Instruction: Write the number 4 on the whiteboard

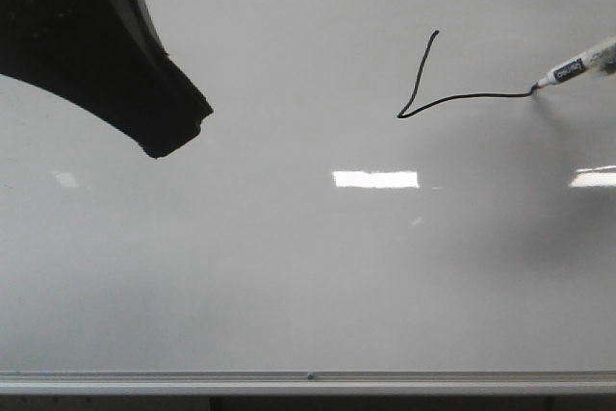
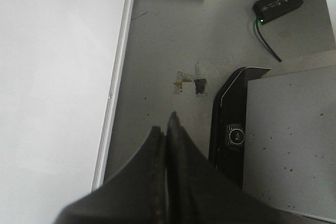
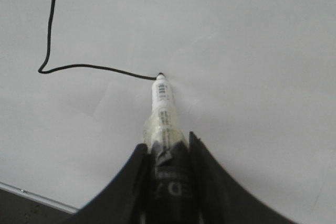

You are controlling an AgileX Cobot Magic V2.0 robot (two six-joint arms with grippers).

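Front view: big pale whiteboard with silver rail along the lower edge. Upper right of centre, the number 4 half written — slanted stroke down, then long bar to the right. Marker coming in from the right edge, tip touching the end of the bar. Left gripper dark, hanging at upper left, well apart from the strokes.

Left wrist view: left fingers pressed together, nothing between them. Board edge on one side, grey floor and a black box with a green light beyond.

Right wrist view: right gripper clamped on the marker — tip on the board at the end of the line.
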